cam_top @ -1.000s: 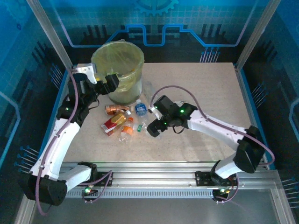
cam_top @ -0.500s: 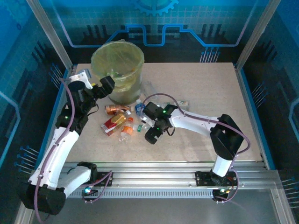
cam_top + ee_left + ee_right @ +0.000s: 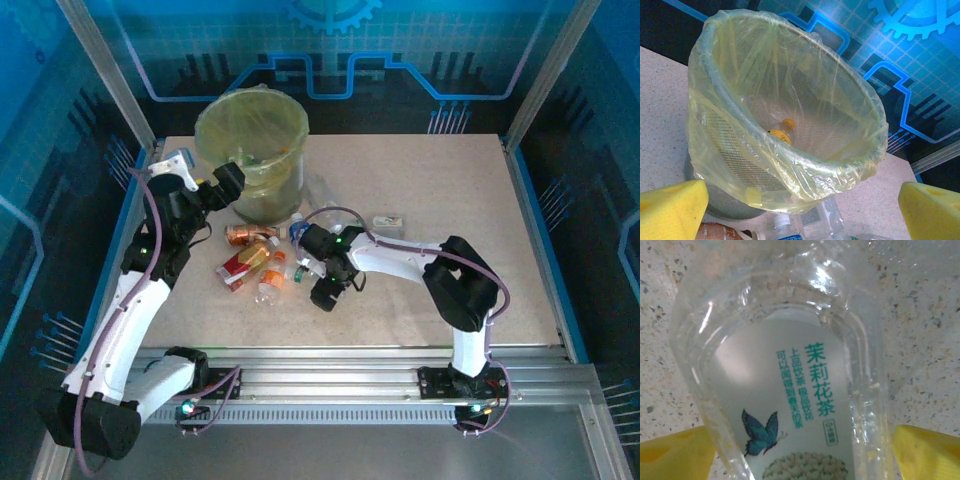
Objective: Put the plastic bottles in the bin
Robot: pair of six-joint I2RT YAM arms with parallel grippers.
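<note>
The bin (image 3: 252, 142), lined with a yellow-green bag, stands at the back left of the table. Inside the bin (image 3: 790, 100) lies a bottle with an orange cap (image 3: 782, 131). My left gripper (image 3: 229, 180) hangs open beside the bin's front left; its yellow pads (image 3: 671, 210) stand wide apart with nothing between them. Several plastic bottles (image 3: 255, 262) lie in a pile in front of the bin. My right gripper (image 3: 322, 292) is low at the pile's right end, open. A clear bottle with a white butterfly label (image 3: 795, 405) lies between its pads (image 3: 927, 452).
One more clear bottle (image 3: 385, 220) lies alone right of the pile, behind the right forearm. Two clear bottles (image 3: 827, 217) rest against the bin's foot. The right arm's elbow (image 3: 462, 285) is folded over the table's middle right. Blue walls enclose the table.
The right arm has folded and swung left, carrying its gripper down onto the butterfly-label bottle. The left gripper has drawn back a little from the bin's rim.
</note>
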